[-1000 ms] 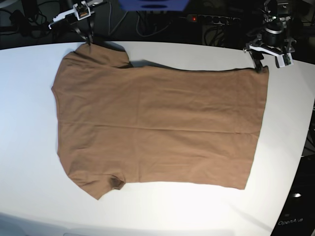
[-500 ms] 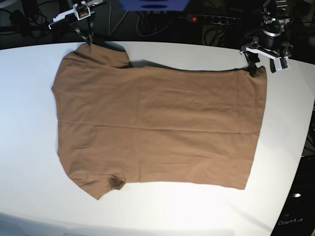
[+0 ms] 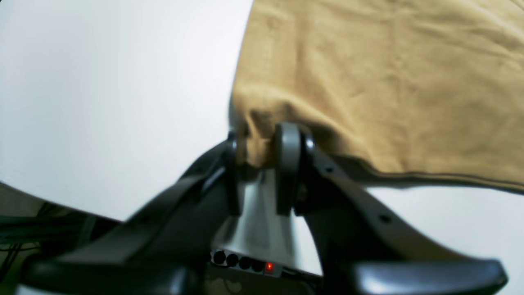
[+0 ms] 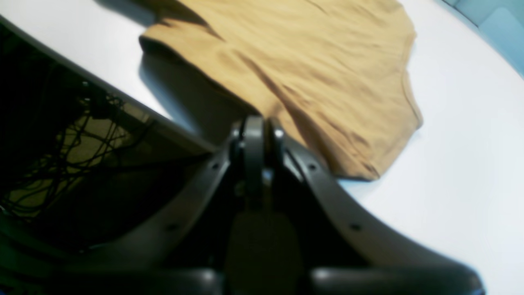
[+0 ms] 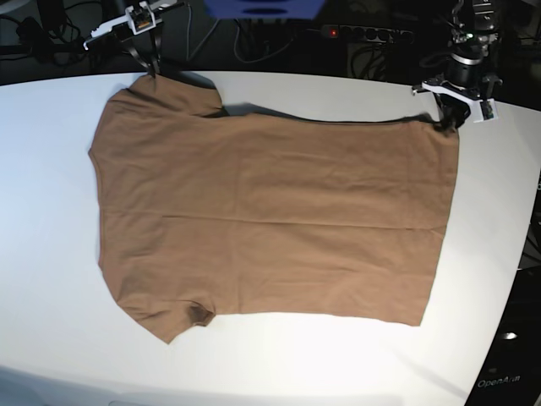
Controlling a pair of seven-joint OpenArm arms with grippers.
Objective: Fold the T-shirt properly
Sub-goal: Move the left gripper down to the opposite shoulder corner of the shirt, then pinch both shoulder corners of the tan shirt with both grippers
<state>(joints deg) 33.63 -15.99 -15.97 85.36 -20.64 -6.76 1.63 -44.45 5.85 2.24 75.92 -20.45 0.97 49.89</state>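
Bare white tabletop (image 5: 51,254) is left free along the near edge and both ends around the flat-spread tan cloth T-shirt (image 5: 270,211), while the far edge is crowded by the two hands at the shirt's far corners and by tangled dark cables (image 5: 254,38) behind.

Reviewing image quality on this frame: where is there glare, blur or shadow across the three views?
Base view: the white table is blown out near the front edge, while the T-shirt is evenly lit and sharp. Left wrist view: the left gripper is soft and out of focus, with cloth bunched between its fingers. Right wrist view: the right gripper is blurred, and a dark shadow lies beside the sleeve.
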